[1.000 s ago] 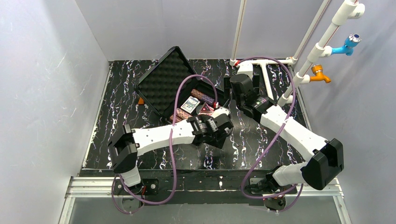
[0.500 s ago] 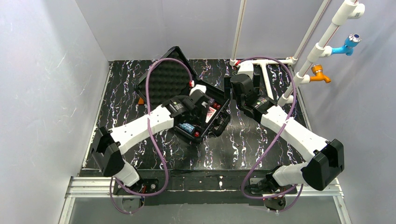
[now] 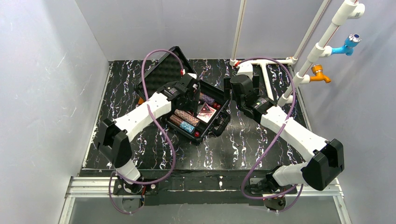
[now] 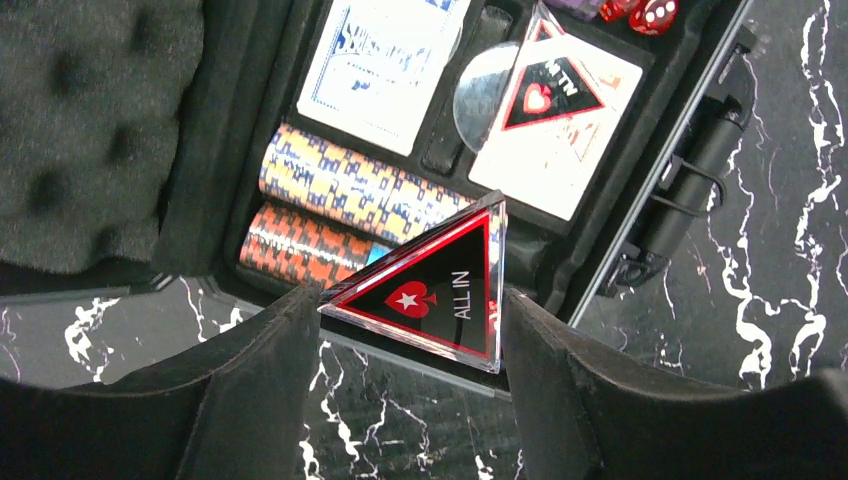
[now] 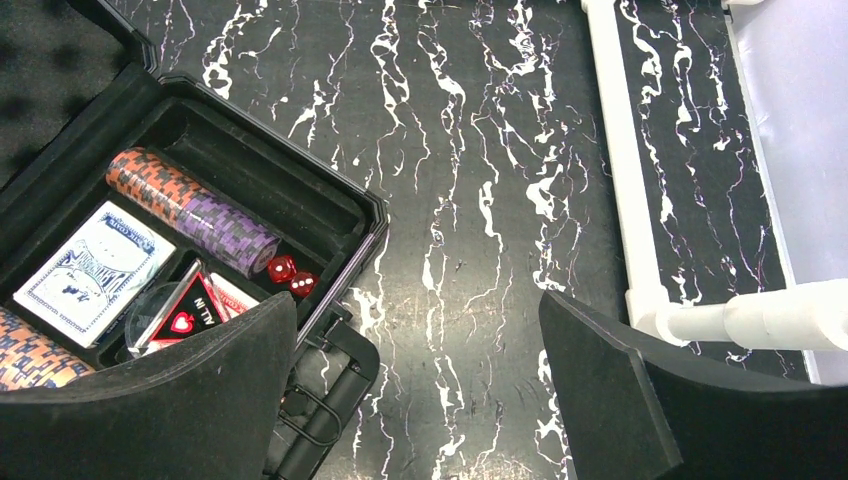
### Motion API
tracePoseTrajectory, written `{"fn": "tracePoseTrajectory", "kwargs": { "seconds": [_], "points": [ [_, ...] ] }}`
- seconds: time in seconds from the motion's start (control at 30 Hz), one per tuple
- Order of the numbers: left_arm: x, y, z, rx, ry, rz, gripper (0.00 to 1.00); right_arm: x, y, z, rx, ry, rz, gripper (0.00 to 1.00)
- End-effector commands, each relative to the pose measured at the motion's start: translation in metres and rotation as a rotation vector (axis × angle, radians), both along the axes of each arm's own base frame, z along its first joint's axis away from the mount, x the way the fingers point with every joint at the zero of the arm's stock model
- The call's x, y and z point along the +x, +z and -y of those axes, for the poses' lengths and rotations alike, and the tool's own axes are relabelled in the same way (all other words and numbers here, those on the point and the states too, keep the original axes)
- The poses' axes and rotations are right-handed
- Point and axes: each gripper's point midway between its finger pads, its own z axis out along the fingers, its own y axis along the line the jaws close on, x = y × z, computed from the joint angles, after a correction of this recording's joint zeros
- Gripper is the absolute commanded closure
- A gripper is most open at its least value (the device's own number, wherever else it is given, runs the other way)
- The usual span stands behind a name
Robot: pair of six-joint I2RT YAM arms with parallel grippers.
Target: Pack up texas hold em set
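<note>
- the left gripper [image 4: 408, 305] is closed partway on the "all in" marker [image 4: 440, 290], a red and black triangle pinched between its pads
- the marker hangs over the open case [image 4: 640, 150], above the end of the chip rolls [image 4: 350, 185] and beside the foam lid [image 4: 80, 130]
- it looks like hard clear plastic; light, stiff, slick, likely to pivot or chip if squeezed hard; best held across its edges, as here
- its face is turned up to the wrist camera; one corner presses the left pad, and the opposite straight edge lies along the right pad; no real long axis
- a second marker [image 4: 545, 85] already lies on top of a card deck [image 4: 385, 65] in the case
- the right gripper [image 5: 418, 305] gapes wide and empty over the table, just right of the case by the dice [image 5: 290, 275]
</note>
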Motion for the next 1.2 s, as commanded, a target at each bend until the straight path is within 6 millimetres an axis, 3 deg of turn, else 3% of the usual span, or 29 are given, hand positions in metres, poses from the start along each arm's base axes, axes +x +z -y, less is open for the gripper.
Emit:
{"fn": "tracePoseTrajectory", "kwargs": {
  "seconds": [0.0, 0.47, 1.17],
  "points": [
    [0.021, 0.005, 0.010, -0.017, -0.028, 0.006, 0.46, 0.002, 0.017, -0.003, 0.057, -0.006, 0.056, 0.02],
    [0.066, -0.021, 0.013, -0.010, -0.010, -0.046, 0.46, 0.003, 0.013, -0.006, 0.061, 0.004, 0.048, 0.02],
    [0.090, -0.054, 0.016, 0.027, -0.045, -0.099, 0.46, 0.004, 0.007, -0.007, 0.059, 0.011, 0.040, 0.00]
  ]
}}
